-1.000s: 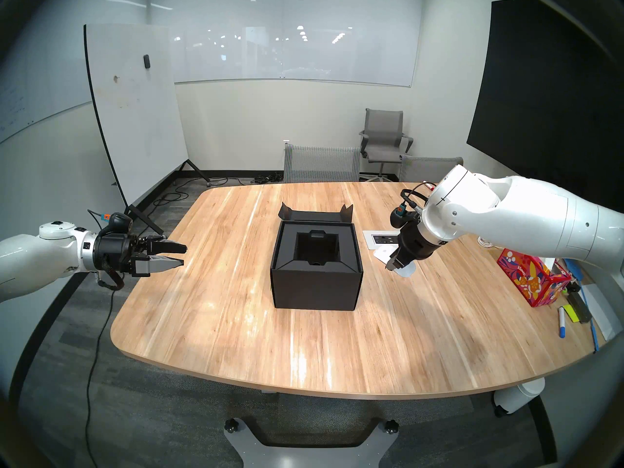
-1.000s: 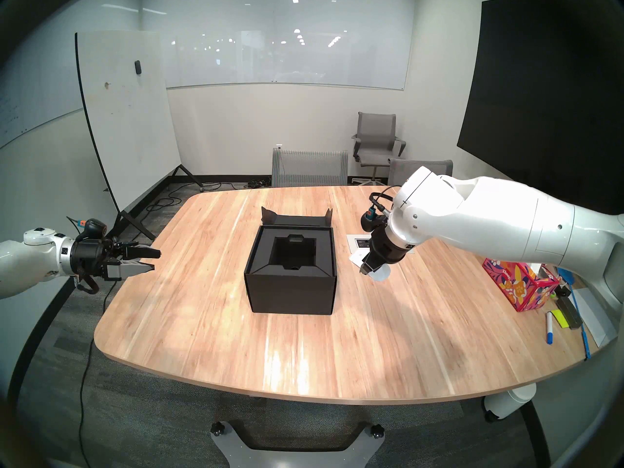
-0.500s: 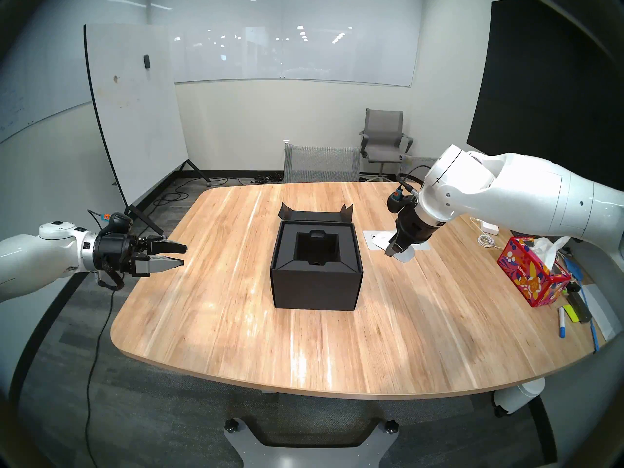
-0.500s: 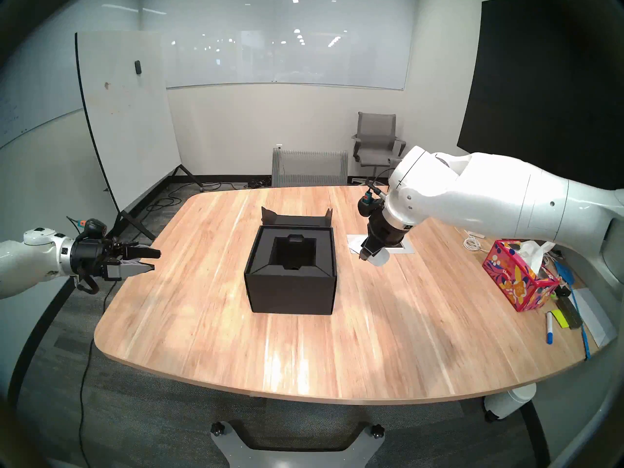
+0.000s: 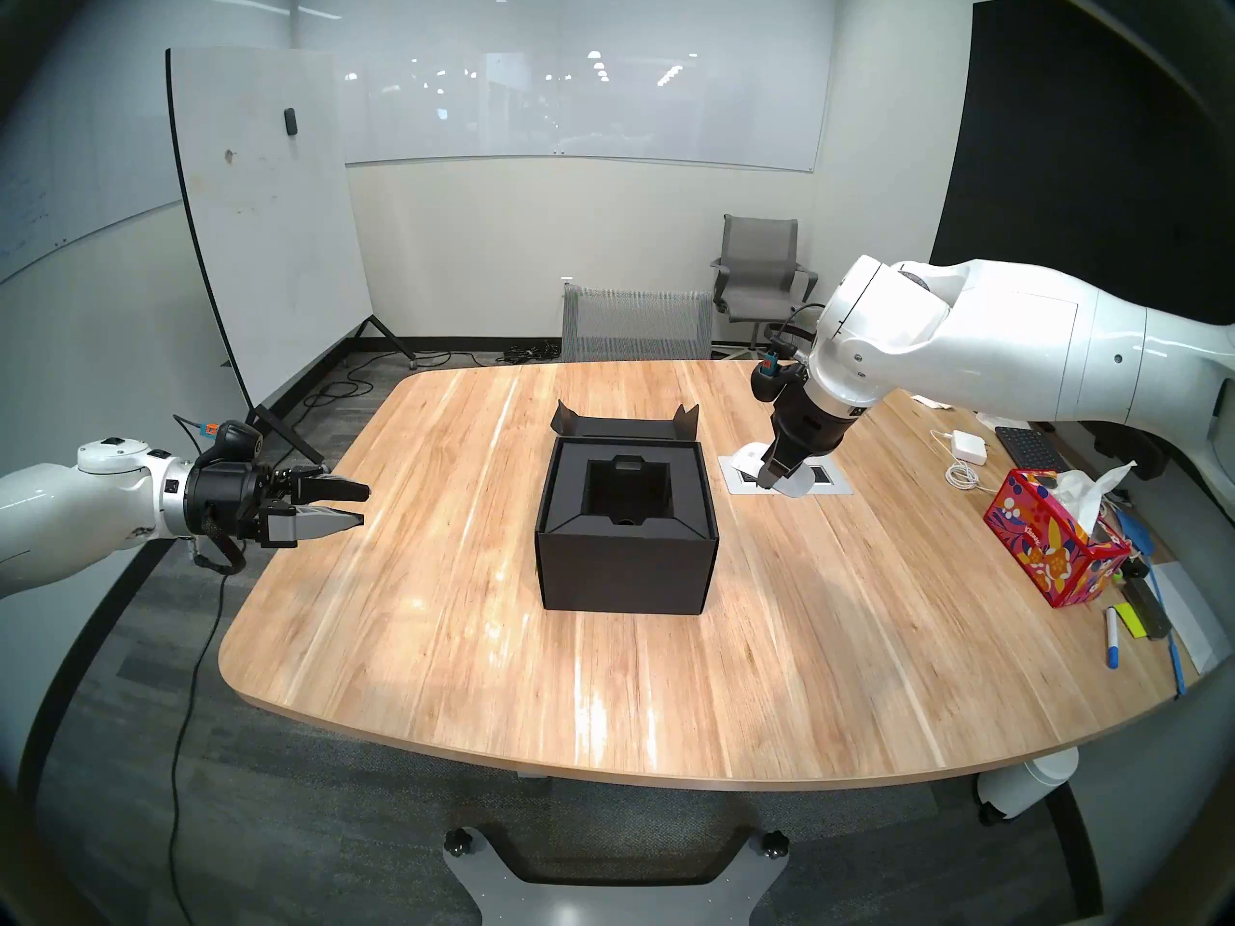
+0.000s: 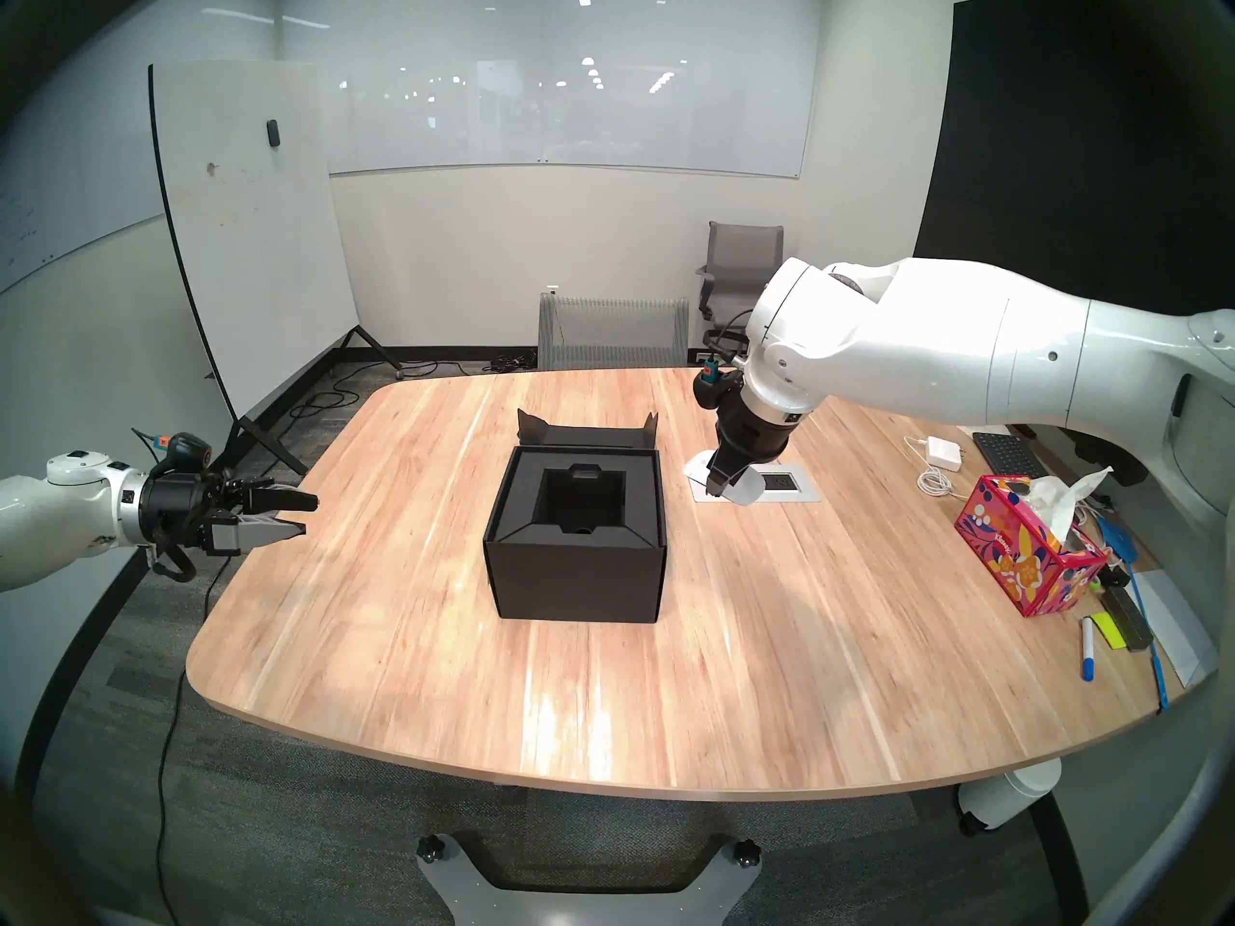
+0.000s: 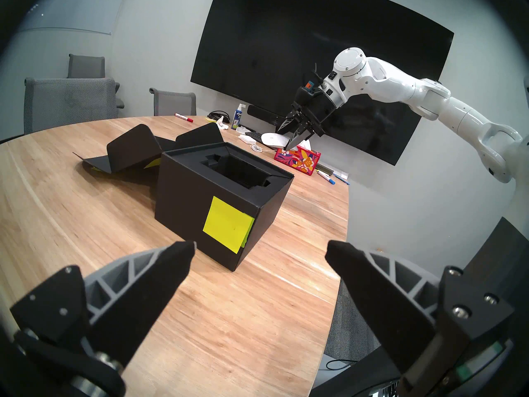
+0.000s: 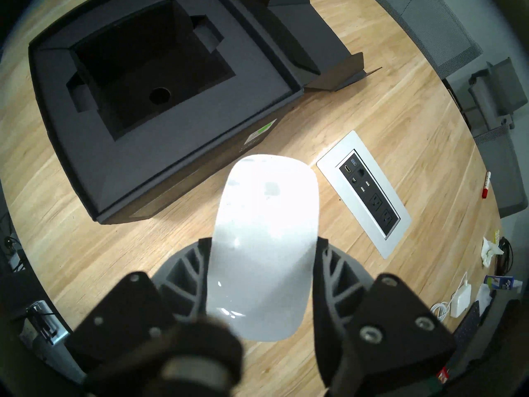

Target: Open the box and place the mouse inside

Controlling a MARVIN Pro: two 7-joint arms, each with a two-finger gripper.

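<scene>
The black box point(image 5: 626, 557) stands open at the table's middle, its lid flap point(image 5: 625, 427) folded back behind it and its black recessed insert point(image 8: 148, 81) empty. A yellow-green sticky note point(image 7: 226, 230) is on its left side. My right gripper point(image 5: 768, 480) is shut on the glossy white mouse point(image 5: 800, 487) and holds it in the air just right of the box, over the outlet plate. The mouse fills the right wrist view point(image 8: 266, 244), sticking out past the fingers. My left gripper point(image 5: 364, 504) is open and empty at the table's left edge.
A silver outlet plate point(image 5: 832, 487) is set in the table under the right gripper. A red floral tissue box point(image 5: 1049, 544), white power adapter point(image 5: 966, 447), keyboard point(image 5: 1026, 447) and markers point(image 5: 1111, 644) lie at the right. Chairs point(image 5: 635, 323) stand behind the table.
My right gripper has risen from the table with the mouse and moved back and left toward the box. The left arm has not moved.
</scene>
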